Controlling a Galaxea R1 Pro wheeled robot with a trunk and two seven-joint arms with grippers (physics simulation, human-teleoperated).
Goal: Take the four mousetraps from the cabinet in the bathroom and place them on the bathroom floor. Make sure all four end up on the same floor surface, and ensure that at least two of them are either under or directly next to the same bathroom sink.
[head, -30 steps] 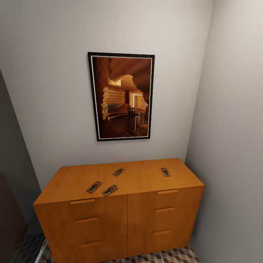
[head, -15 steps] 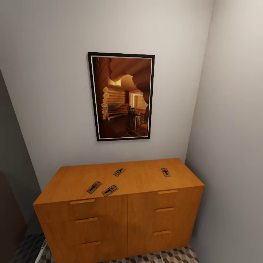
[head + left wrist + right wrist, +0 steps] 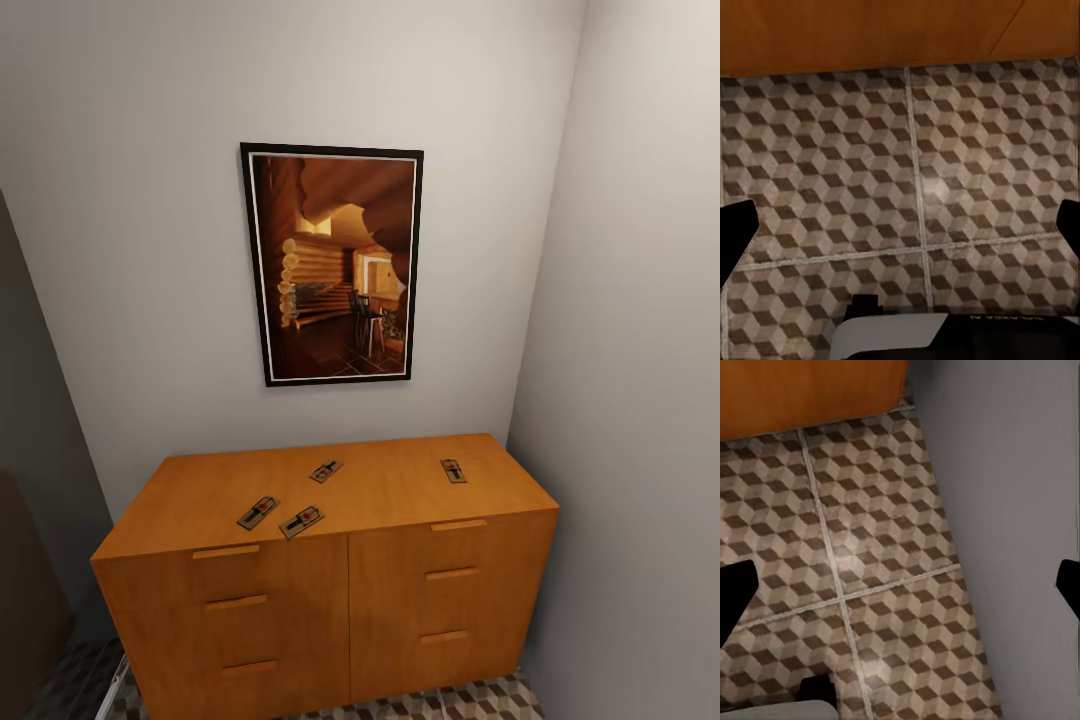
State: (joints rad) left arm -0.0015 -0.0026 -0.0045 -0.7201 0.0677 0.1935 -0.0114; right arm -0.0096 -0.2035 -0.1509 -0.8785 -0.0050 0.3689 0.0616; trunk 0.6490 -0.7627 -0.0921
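Several mousetraps lie on the flat top of the orange-brown cabinet in the head view. Two mousetraps lie side by side near the front left edge, another is farther back, and one is on the right side. My left gripper is open over the cube-pattern bathroom floor, with the cabinet's base ahead. My right gripper is open over the same floor. Neither holds anything. The sink is out of view.
The cabinet stands in a corner, with a grey wall tight against its right end and a framed picture above it. A dark panel stands at the left. The grey wall also runs beside my right gripper.
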